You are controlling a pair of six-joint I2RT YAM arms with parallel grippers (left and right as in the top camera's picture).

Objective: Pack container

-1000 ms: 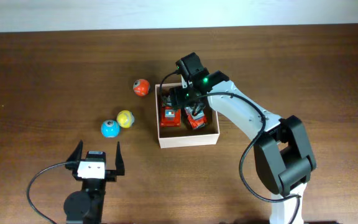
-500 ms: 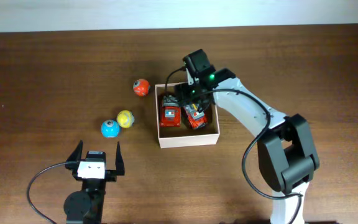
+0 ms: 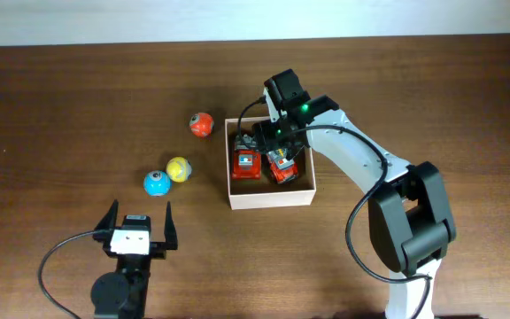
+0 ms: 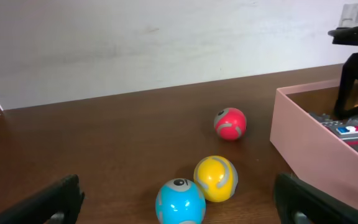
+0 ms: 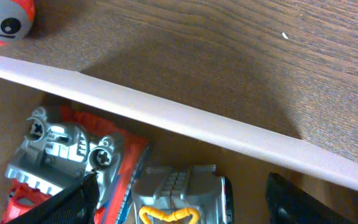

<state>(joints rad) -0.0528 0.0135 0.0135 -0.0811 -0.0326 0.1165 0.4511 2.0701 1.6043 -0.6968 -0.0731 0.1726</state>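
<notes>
Container sits mid-table with two red toy cars inside. The red ball, yellow ball and blue ball lie loose to its left. Right gripper hovers over the far half, jaws spread, pinching nothing. Left gripper sits near the front edge, also spread. The box looks light and thin-walled, likely to slide and flex. Best pinch a wall near a corner.

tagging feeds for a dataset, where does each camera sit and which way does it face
Overhead: above the table, looking straight down; left pincer and right pincer both show.
Left wrist: low, facing across the table at the red ball; own fingertips in bottom corners.
Right wrist: above the container, looking down; own fingertips below.
Shared: the red ball, all three.
</notes>
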